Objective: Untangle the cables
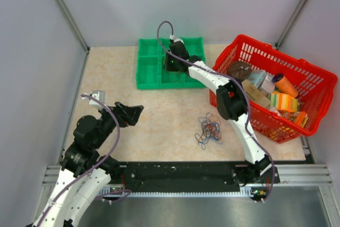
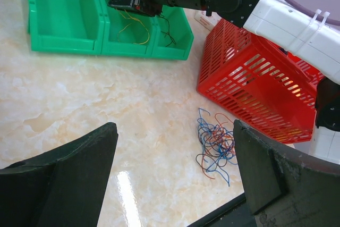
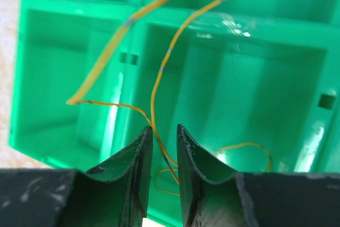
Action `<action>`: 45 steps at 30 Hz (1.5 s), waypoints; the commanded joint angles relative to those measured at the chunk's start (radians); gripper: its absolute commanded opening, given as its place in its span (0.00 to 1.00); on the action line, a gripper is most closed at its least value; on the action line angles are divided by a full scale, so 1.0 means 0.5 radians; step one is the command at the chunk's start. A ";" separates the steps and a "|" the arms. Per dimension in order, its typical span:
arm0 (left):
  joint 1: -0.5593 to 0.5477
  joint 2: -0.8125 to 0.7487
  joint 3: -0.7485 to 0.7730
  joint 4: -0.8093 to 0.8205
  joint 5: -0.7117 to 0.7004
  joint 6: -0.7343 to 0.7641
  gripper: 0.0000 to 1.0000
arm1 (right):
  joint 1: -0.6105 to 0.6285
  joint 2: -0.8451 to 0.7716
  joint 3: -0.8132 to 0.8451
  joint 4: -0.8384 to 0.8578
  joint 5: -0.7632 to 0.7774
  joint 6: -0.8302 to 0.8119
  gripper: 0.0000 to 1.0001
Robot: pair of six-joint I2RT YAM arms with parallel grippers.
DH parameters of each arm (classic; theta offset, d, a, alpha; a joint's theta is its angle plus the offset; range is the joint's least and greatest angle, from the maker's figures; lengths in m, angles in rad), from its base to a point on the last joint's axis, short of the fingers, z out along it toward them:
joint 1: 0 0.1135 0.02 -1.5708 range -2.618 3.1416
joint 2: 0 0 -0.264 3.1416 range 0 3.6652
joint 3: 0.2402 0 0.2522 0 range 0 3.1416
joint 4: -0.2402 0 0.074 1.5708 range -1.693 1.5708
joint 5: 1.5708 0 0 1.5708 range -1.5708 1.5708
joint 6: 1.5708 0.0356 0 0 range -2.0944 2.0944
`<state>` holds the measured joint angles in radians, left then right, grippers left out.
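A small tangle of thin blue, orange and dark cables (image 1: pixel 210 131) lies on the marble table in front of the red basket; in the left wrist view the tangle (image 2: pixel 217 143) sits near my right finger. My left gripper (image 1: pixel 135 113) (image 2: pixel 175 129) is wide open and empty, left of the tangle. My right gripper (image 1: pixel 171 64) (image 3: pixel 164 134) hovers over the green bin tray (image 1: pixel 149 70). Its jaws stand a narrow gap apart, with a yellow cable (image 3: pixel 159 73) running between them, touching the left finger. The yellow cable (image 2: pixel 136 23) hangs into a middle compartment. A dark strand (image 2: pixel 168 31) lies beside it.
A red basket (image 1: pixel 297 67) (image 2: pixel 249 89) with boxes and packets stands at the right, close to the tangle. The green tray (image 2: pixel 64 41) (image 3: pixel 48 78) has several compartments at the back. Grey walls close in the table.
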<state>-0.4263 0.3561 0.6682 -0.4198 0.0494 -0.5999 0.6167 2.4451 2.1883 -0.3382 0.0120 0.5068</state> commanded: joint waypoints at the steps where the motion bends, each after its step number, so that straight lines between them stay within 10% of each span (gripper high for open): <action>1: -0.003 0.036 -0.020 0.079 0.051 -0.006 0.93 | -0.003 -0.107 -0.011 -0.140 0.123 -0.102 0.28; 10: -0.003 0.046 -0.035 0.088 0.064 -0.024 0.93 | 0.012 -0.349 -0.115 -0.220 0.010 -0.225 0.43; 30: -0.003 0.039 -0.029 0.082 0.067 -0.003 0.93 | 0.021 -0.328 -0.266 -0.002 -0.088 -0.483 0.39; 38: -0.003 0.049 -0.048 0.063 0.052 0.003 0.93 | 0.021 -0.291 -0.321 0.115 -0.168 -0.468 0.02; 45: -0.003 0.067 -0.088 0.125 0.110 -0.024 0.93 | 0.018 -0.273 -0.364 0.152 -0.202 -0.541 0.23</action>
<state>-0.4263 0.3779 0.6334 -0.4168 0.0788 -0.6044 0.6197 2.2875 1.9865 -0.3065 -0.0685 0.2722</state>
